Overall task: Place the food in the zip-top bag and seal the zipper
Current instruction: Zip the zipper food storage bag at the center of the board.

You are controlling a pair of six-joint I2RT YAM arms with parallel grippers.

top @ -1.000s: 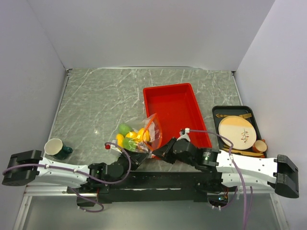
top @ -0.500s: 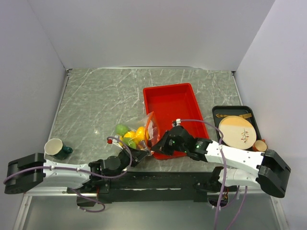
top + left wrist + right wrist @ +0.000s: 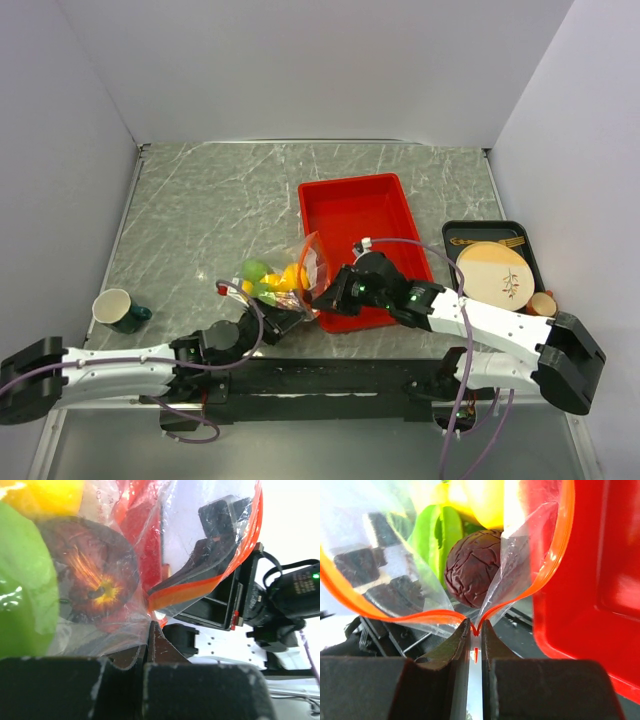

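Beside the red tray [image 3: 365, 230], your bag [image 3: 310, 265] hangs between both arms, food [image 3: 258, 270] inside. Sealing step underway: right gripper [image 3: 475, 630] pinches the zipper [image 3: 567, 520]; left gripper [image 3: 150, 642] clamps bag film. Next, likely: you slide along the strip.

1. A grey marbled bench [image 3: 210, 210] fills the middle of the top view.
2. A red rectangular tray [image 3: 365, 225] lies just right of centre.
3. At the right edge, a black tray [image 3: 455, 232] holds a tan plate [image 3: 493, 275] and wooden cutlery [image 3: 487, 241].
4. At its lower right corner sits a small brown thing [image 3: 542, 304], possibly a cup.
5. A green mug [image 3: 117, 311] stands at lower left.
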